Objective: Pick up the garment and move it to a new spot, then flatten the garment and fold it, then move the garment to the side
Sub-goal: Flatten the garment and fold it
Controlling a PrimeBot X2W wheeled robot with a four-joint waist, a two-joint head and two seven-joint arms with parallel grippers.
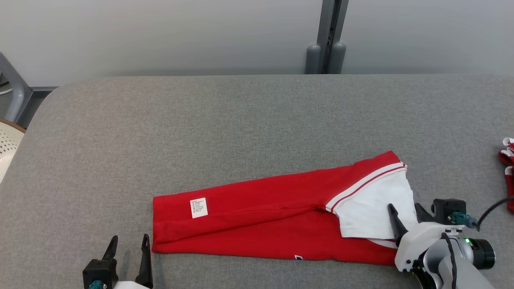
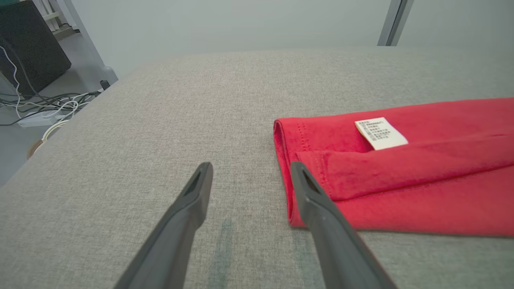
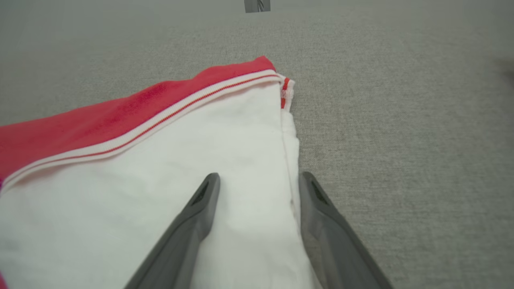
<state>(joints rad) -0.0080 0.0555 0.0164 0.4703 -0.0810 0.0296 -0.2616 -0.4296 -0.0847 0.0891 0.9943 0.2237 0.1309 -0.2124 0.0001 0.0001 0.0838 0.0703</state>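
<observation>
The grey fabric-covered table spans the head view. On it, below centre toward 5 o'clock, the garment lies folded into a long red band, its hem end pointing to 8 o'clock and its white sleeve end to 2 o'clock. At 4 o'clock the right gripper sits at the sleeve's outer edge, released, with one finger over the white cloth and the other over bare table. At 7 o'clock the left gripper is just beside the hem corner, also released and grasping nothing. A small red bundle sits at 3 o'clock, well apart. A white label lies near the hem.
</observation>
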